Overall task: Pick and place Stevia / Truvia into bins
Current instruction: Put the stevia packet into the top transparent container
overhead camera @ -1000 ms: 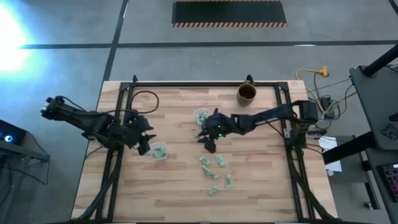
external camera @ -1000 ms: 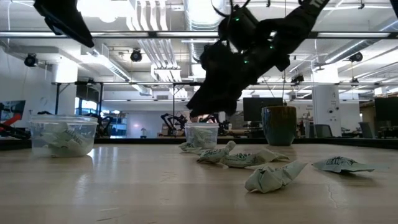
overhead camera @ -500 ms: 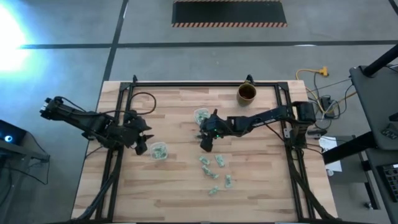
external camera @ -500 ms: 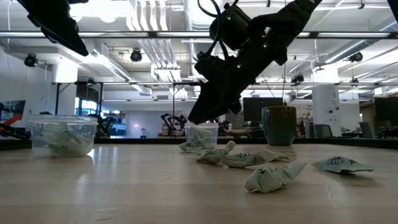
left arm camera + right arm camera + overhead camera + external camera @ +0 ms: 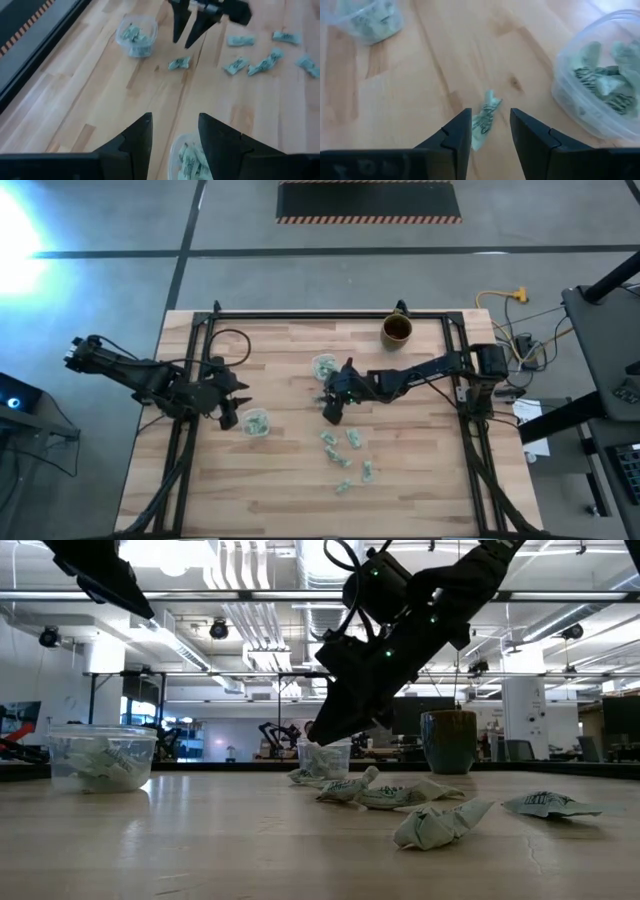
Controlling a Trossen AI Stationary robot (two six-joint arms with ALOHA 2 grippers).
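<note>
Pale green and white sachets lie loose on the wood: a cluster toward the near edge, and one single sachet beside the far clear cup. That cup and the left clear cup both hold sachets. My right gripper is open above the single sachet, a finger on either side, not touching; in the low view the right gripper hangs above the table. My left gripper is open, high above the left cup's rim.
A brown mug stands near the table's far edge, to the right of the far cup. A black frame runs round the table top. Bare wood lies between the two cups and along the near edge.
My right gripper has come down a little over the single sachet beside the far cup, staying open. The sachets and cups have not moved.
</note>
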